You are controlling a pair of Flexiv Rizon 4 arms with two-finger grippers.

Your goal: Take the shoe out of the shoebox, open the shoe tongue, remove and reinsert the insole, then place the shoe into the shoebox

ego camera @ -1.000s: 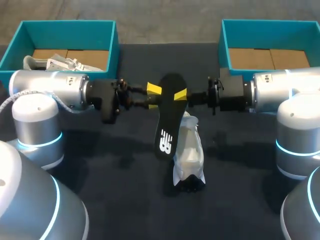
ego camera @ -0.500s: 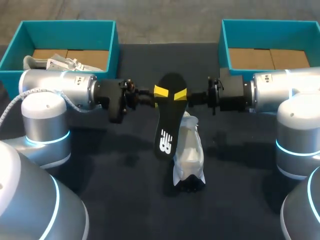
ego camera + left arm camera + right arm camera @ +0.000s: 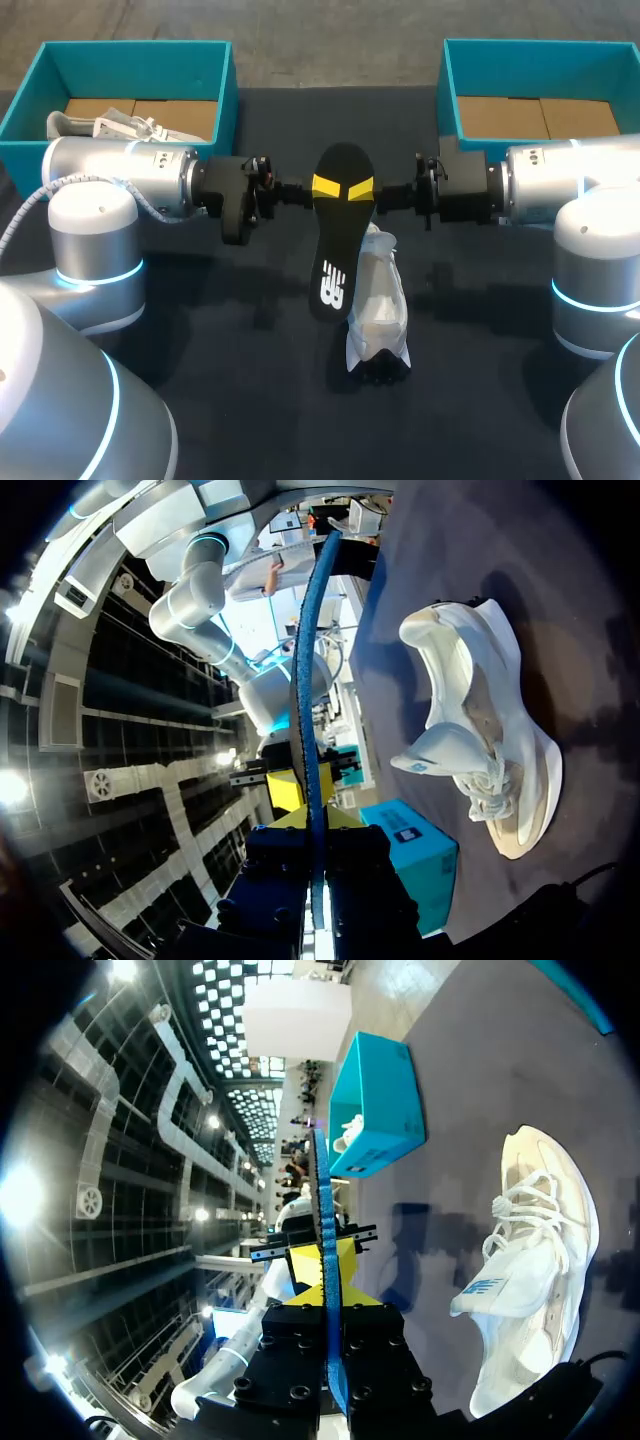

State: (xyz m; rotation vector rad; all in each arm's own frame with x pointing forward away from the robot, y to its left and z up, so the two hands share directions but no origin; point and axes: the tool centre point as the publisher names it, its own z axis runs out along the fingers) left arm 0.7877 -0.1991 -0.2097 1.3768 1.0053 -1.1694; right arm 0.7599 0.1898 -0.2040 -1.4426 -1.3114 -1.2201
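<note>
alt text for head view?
Both arms meet mid-table: left gripper and right gripper pinch a black insole from opposite sides, held above a white shoe lying on the dark table. Teal shoeboxes stand at both far corners.

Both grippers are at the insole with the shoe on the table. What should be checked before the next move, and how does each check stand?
1. Right gripper shut on the insole: ok.
2. Left gripper shut on the insole too: ok, its edge runs tight between the fingers in the left wrist view.
3. Insole fully out of the shoe: ok.
4. Shoe out of the shoebox, on the table: ok, it stands on its sole.
5. Tongue open wide enough for reinserting: cannot tell.
</note>
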